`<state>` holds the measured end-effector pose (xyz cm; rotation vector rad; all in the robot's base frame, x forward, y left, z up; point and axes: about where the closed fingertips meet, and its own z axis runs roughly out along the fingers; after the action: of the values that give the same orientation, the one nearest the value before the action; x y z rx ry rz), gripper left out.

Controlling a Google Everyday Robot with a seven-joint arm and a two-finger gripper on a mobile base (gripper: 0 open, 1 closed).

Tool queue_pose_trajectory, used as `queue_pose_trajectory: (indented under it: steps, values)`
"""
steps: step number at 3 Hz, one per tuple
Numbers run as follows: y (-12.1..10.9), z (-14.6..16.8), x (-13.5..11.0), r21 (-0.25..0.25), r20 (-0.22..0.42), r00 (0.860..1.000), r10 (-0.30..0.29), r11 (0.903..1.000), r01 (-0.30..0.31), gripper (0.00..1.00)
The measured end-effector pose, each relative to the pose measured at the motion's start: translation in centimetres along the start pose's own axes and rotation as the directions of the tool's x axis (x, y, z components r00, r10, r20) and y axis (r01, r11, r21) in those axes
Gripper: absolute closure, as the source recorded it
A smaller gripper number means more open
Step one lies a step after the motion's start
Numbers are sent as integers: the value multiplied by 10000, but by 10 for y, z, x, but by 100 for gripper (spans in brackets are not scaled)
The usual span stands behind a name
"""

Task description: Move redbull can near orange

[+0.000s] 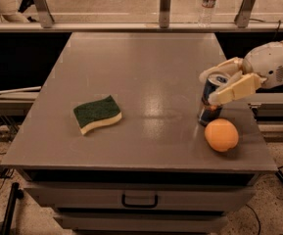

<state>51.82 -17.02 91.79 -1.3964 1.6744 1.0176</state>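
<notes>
a green sponge [97,113] is lying at the left. the redbull can [208,114] is leaning just beside the orange [221,135], the gripper [207,88] opening around it, so the placing seems to be finishing; next calls for finishing the release gently. the grey table [146,58] is carrying everything, a water bottle [208,4] standing beyond.

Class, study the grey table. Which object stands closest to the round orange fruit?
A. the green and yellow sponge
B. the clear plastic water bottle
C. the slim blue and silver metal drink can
C: the slim blue and silver metal drink can stands just behind the round orange fruit near the grey table's right front corner, with the tool opening around its upper part. The green and yellow sponge and clear plastic water bottle are far off.
</notes>
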Motion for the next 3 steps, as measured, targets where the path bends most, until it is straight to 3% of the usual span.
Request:
queue_pose_trajectory:
  steps: [1, 3]
  values:
    - [-1, 1, -1, 10, 13, 10000, -7, 10000, 7, 0]
    - [-3, -5, -8, 71, -1103, 9930, -416, 9991, 426, 0]
